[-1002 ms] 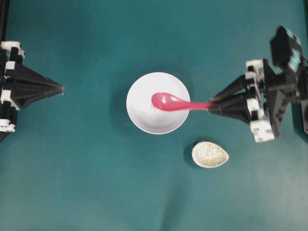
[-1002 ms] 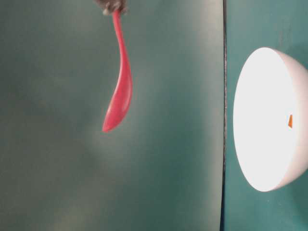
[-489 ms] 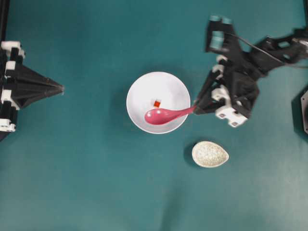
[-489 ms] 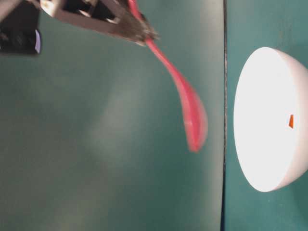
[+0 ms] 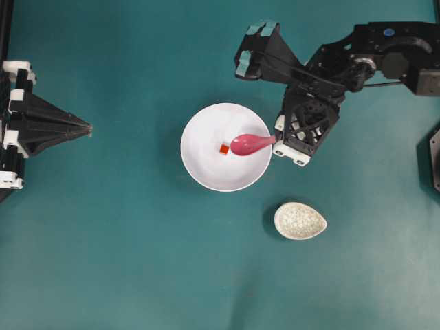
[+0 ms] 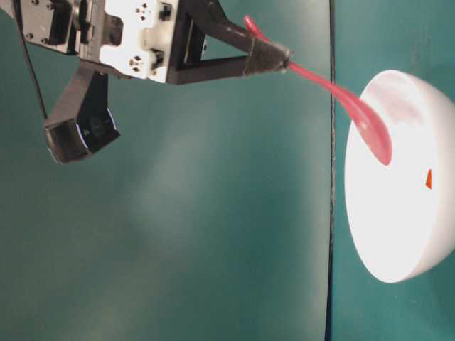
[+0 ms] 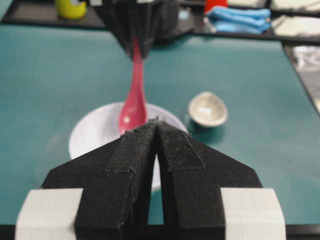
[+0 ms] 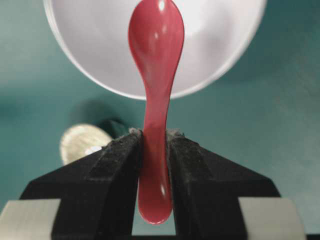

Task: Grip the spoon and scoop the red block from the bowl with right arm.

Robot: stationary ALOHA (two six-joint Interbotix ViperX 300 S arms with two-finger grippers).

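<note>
The right gripper [image 8: 155, 145] clamps the handle of the pink spoon [image 5: 251, 144], its jaws pressed against both sides, and holds the spoon's head over the white bowl [image 5: 199, 168] from the bowl's right rim. The red block [image 5: 224, 148] lies inside the bowl near its centre, just beside the spoon's tip; whether the two touch is hard to tell. Well left of the bowl, the left gripper [image 7: 157, 125] sits with jaws together, empty. A speckled dish [image 5: 300, 221] rests near the bowl's lower right.
</note>
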